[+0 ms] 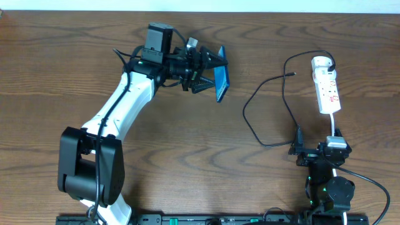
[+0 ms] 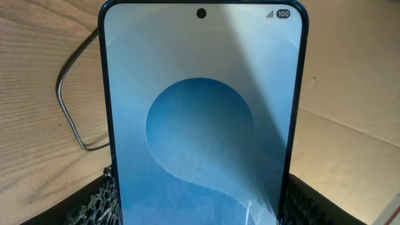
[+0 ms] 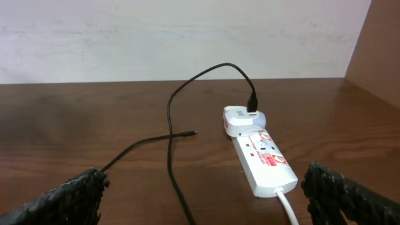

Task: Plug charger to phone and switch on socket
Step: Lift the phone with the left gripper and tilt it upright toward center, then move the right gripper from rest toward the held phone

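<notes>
In the overhead view, the left arm reaches from the near-left corner toward the middle of the far edge. The left gripper pinches the phone, which is lifted off the wood and stands on edge, its blue face turned sideways. The socket lies near the far-right corner, its cord running toward the near edge. The charger loops in a wide curve over the wood to the left of the socket, with its small tip lying free, well apart from the phone. The right gripper sits by the near edge, just short of the socket's cord end.

In the left wrist view, the phone fills the frame upright, showing a blue circle on a pale screen. The dark finger pads press against its lower sides.

In the right wrist view, the right gripper's fingers are spread wide with nothing between them. The socket's far outlet holds a white adapter, and the charger's black plug is seated in it. The free tip rests on the wood to the left. Whether the red-marked switches are on or off cannot be told.
</notes>
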`<state>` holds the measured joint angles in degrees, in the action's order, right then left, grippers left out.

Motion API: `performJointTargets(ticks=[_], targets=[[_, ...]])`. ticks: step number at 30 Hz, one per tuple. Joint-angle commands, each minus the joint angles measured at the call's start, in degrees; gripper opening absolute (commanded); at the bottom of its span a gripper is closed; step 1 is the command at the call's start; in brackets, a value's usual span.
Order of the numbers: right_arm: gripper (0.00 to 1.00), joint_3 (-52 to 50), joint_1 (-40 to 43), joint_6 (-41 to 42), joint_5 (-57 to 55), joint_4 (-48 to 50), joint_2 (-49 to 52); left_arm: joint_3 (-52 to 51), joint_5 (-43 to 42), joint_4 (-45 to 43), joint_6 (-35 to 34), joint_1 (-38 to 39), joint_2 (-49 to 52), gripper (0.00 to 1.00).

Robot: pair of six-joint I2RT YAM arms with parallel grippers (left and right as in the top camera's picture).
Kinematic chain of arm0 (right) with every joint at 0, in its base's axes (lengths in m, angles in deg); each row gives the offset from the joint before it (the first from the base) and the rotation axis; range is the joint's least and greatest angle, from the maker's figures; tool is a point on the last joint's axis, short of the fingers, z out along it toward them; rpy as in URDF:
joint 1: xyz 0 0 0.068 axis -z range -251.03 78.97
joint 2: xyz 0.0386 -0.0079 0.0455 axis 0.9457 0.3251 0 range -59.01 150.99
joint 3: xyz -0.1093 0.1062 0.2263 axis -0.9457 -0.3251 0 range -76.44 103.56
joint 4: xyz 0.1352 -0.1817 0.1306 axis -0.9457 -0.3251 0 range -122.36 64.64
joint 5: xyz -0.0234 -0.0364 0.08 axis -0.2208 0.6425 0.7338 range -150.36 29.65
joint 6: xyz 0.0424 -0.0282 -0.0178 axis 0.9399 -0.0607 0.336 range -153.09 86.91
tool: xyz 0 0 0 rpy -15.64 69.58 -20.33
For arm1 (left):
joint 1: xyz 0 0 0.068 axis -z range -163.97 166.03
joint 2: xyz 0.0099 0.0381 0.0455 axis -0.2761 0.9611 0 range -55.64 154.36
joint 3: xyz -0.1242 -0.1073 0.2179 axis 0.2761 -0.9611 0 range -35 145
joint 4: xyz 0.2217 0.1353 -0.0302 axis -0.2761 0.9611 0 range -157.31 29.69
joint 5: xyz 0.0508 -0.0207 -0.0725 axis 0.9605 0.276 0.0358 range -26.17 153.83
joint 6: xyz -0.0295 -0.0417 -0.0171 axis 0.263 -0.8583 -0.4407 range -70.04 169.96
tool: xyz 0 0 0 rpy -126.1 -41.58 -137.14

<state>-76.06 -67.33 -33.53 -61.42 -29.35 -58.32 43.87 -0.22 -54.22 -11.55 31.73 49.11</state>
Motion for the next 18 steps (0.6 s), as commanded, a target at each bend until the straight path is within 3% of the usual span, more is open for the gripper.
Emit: performJointTargets(ticks=[1, 6, 8, 10, 16, 18], targets=[[0.99, -0.09, 0.44, 0.59, -0.26, -0.15, -0.31, 0.57, -3.76, -0.37, -0.31, -0.81, -0.59, 0.59], [0.99, -0.09, 0.42, 2.78, 3.76, -0.11, -0.31, 0.57, -3.93, -0.37, -0.96, -0.81, -0.59, 0.59], [0.99, -0.07, 0.42, 8.39, 6.58, 0.17, -0.31, 0.57, -3.93, -0.37, -0.98, -0.81, -0.59, 0.59], [0.99, -0.09, 0.42, 16.61, 8.98, 0.35, -0.31, 0.57, -3.91, -0.39, -1.27, -0.81, -0.59, 0.59], [0.99, -0.07, 0.37, 52.96, 13.05, 0.68, -0.31, 0.57, -3.91, -0.42, -6.71, -0.81, -0.59, 0.59], [0.99, -0.09, 0.37, 56.11, 13.03, 0.66, -0.31, 0.57, -3.93, -0.57, -7.39, -0.81, -0.59, 0.59]])
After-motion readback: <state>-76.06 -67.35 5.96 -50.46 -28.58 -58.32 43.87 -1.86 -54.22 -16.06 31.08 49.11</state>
